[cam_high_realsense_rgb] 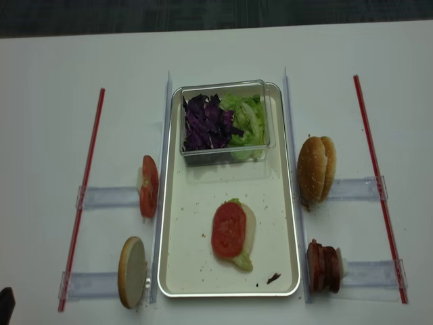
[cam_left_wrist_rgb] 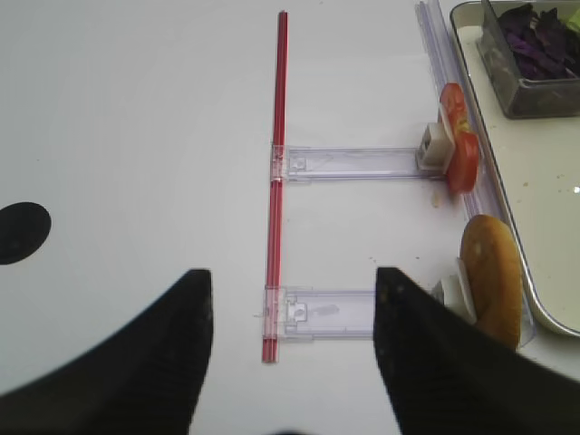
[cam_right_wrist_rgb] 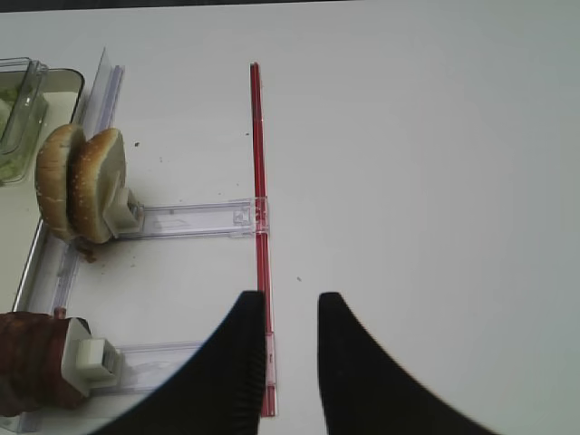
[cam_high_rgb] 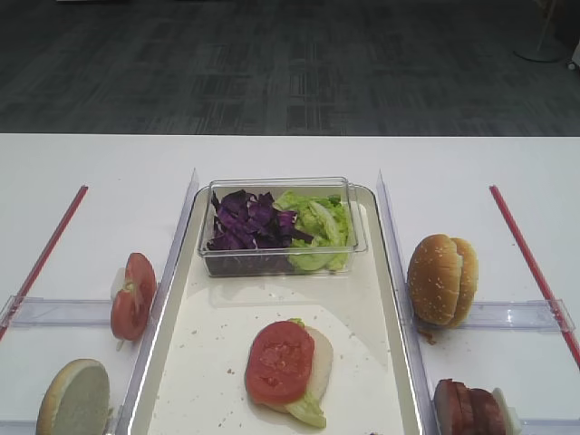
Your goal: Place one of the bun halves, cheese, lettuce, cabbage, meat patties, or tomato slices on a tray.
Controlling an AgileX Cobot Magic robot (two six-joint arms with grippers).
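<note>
White tabletop (cam_high_rgb: 290,159) fills most of each view, with dark grey floor (cam_high_rgb: 290,63) seen beyond its far edge. Nearest in the wrist views, the left gripper (cam_left_wrist_rgb: 293,313) is seen with its black fingers (cam_left_wrist_rgb: 181,335) spread wide and nothing between them; the right gripper (cam_right_wrist_rgb: 290,326) is seen with its dark fingers (cam_right_wrist_rgb: 349,349) a narrow gap apart, also holding nothing. Both hang over bare table beside thin red strips (cam_left_wrist_rgb: 276,181), well apart from the food.

On the large long silvery metal tray (cam_high_realsense_rgb: 196,271), a round red tomato slice (cam_high_realsense_rgb: 229,229) is laid flat on a pale bun half (cam_high_realsense_rgb: 249,227), with a crinkled light-green lettuce leaf (cam_high_realsense_rgb: 242,261) showing at the near edge. Crumbs are scattered on the tray bottom. Farther back on the tray, a small clear plastic tub (cam_high_realsense_rgb: 223,152) is set, holding shredded dark purple cabbage (cam_high_realsense_rgb: 201,122) on its left and more green leaves on its right.

Left of the tray, clear plastic holders (cam_high_realsense_rgb: 108,198) are laid on the table; upright tomato slices (cam_high_realsense_rgb: 148,186) are propped at one and a tan bun half (cam_high_realsense_rgb: 131,271) on edge at the nearer one. Right of the tray, two sesame-seeded bun halves (cam_high_realsense_rgb: 315,169) are stood on edge, and thick reddish-brown meat patties (cam_high_realsense_rgb: 323,265) are lined in a row nearer.
</note>
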